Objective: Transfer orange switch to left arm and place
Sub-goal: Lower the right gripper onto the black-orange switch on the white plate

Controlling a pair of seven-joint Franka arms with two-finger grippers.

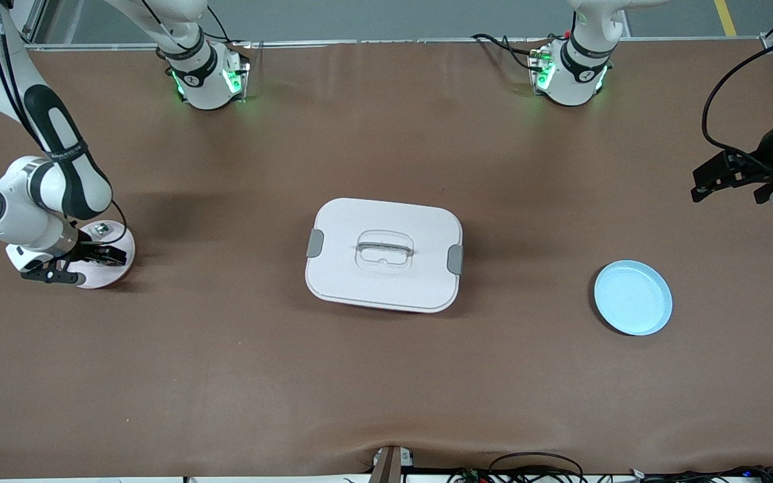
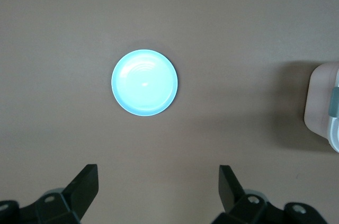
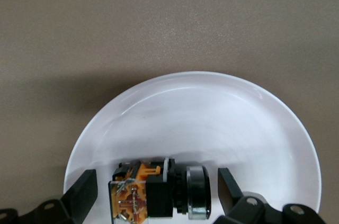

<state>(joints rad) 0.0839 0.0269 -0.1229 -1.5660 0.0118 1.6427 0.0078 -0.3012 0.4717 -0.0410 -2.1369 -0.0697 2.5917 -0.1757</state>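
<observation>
Right gripper (image 3: 153,192) released, low over white plate (image 1: 121,258) at box's (image 1: 384,255) nine o'clock, fingers astride orange switch (image 3: 159,195). Left gripper (image 2: 159,192) released, waiting high over bench (image 1: 386,389) near blue plate (image 1: 633,297).

table (image 1: 225,376): brown mat (rippled at near edge) | floor (image 1: 359,17): grey | cables (image 1: 534,466): along near edge

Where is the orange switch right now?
The orange switch lies on the white plate at the right arm's end of the table, between the open fingers of the right gripper.
</observation>
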